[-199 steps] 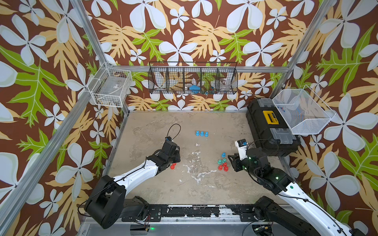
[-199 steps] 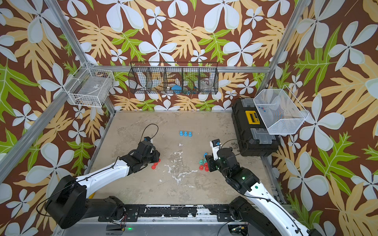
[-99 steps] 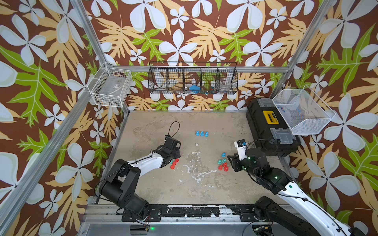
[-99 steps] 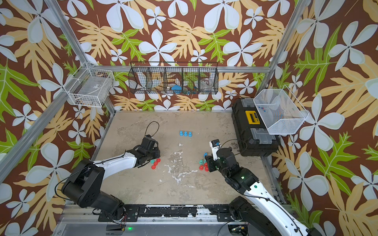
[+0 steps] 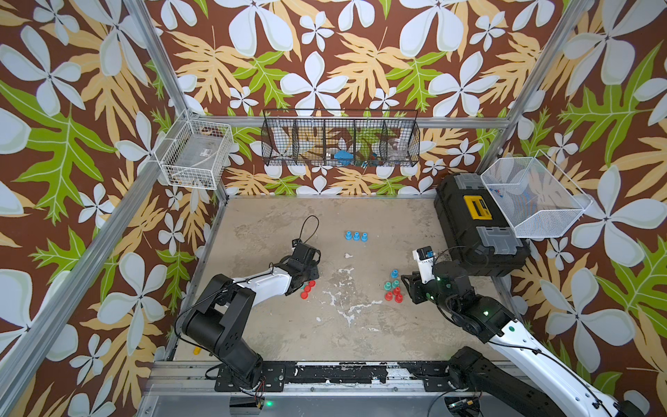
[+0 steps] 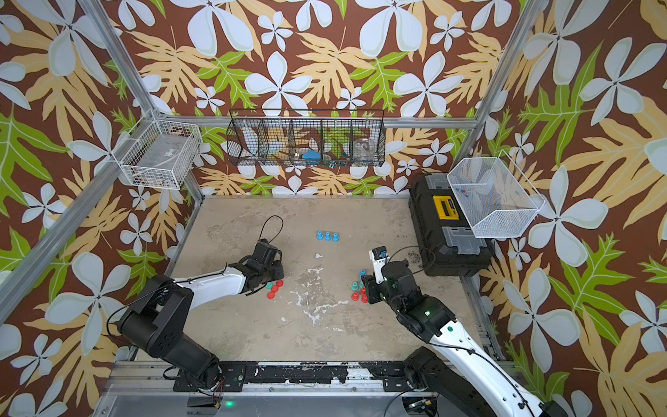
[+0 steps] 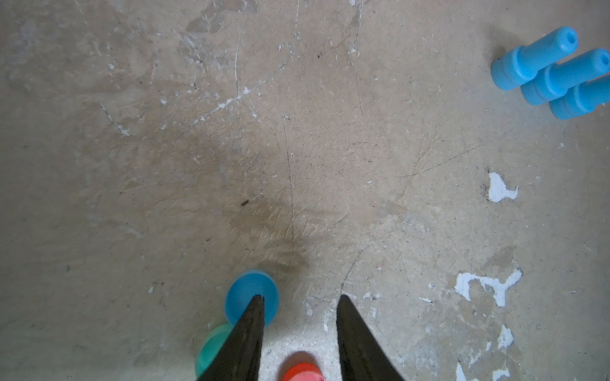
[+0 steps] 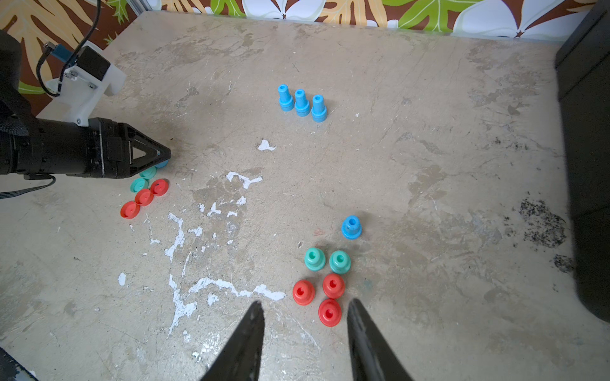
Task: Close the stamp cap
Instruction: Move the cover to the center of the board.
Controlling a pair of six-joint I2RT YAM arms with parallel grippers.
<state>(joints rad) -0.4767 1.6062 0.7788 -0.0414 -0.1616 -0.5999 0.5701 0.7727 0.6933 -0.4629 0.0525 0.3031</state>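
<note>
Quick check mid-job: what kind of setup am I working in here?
Looks like an enclosed robot test cell: aluminium frame, leaf-print wall panels, and wire baskets hung above a scuffed tabletop.

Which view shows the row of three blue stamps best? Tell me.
The right wrist view: all three blue stamps stand whole and clear. The left wrist view cuts the row off at the frame edge. Both top views show them whole but tiny.
</note>
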